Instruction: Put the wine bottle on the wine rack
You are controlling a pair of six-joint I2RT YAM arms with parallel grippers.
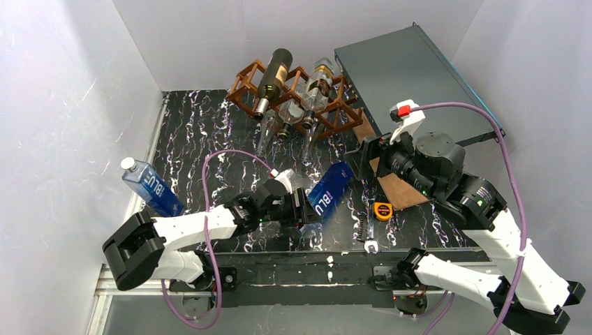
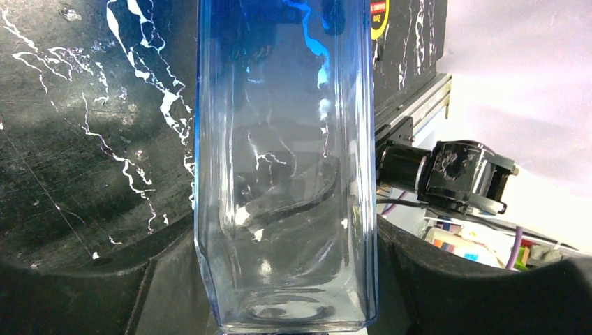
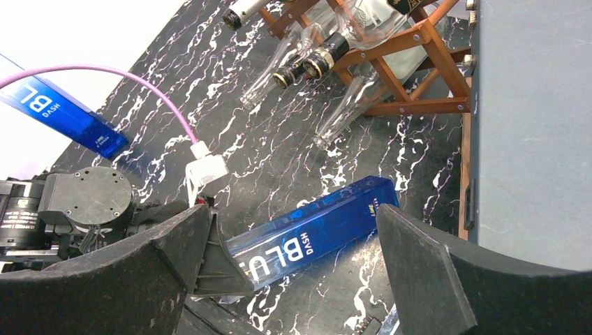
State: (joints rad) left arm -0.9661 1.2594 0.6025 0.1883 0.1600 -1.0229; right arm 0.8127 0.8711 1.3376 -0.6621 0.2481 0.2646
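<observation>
Your left gripper (image 1: 306, 209) is clamped at a middling width on the clear end of the blue square bottle (image 1: 331, 188), one finger on each flat side. The bottle sits well in front of the wine rack (image 1: 241, 78), not in it, and its dark blue end points up towards the rack's right-hand half. You cannot tell from these views whether that blue end touches the black marbled table (image 1: 188, 132).

Your right gripper (image 1: 363, 159) has its jaws spread wide and holds nothing. It hangs just in front of the rack's right corner, looking down on the held bottle.

The rack itself stands at the back and already carries several bottles with their necks facing you. A second blue bottle (image 1: 152, 187) stands upright far to the front left of the rack, at the table's edge. A yellow tape measure (image 1: 382, 209) lies in front of the rack's right side, to the right of the held bottle, and a dark grey panel (image 1: 408, 70) leans just to the right of the rack
</observation>
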